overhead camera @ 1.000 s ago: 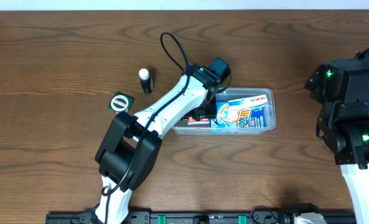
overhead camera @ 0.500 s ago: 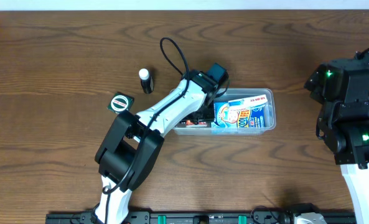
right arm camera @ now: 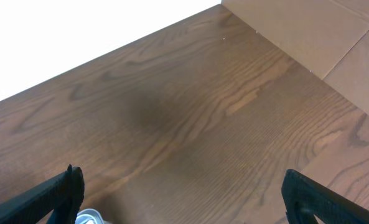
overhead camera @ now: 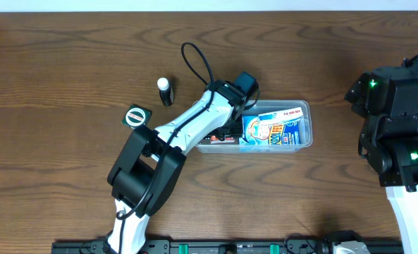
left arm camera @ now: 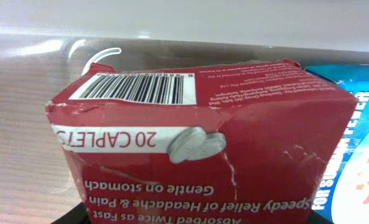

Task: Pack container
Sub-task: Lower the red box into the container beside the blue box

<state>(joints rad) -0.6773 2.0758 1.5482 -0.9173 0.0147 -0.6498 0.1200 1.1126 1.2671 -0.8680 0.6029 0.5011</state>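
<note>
One dark wood-grain table, pale wall strip beyond, clear container mid-table

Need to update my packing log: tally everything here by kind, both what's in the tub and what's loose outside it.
Clear tub: 1
Red caplet box: 1, in the tub
Blue packet: 1, in the tub
White box: 1, in the tub
Small white-capped bottle: 1, outside the tub
Square green-faced item: 1, outside the tub
Total: 6
</note>
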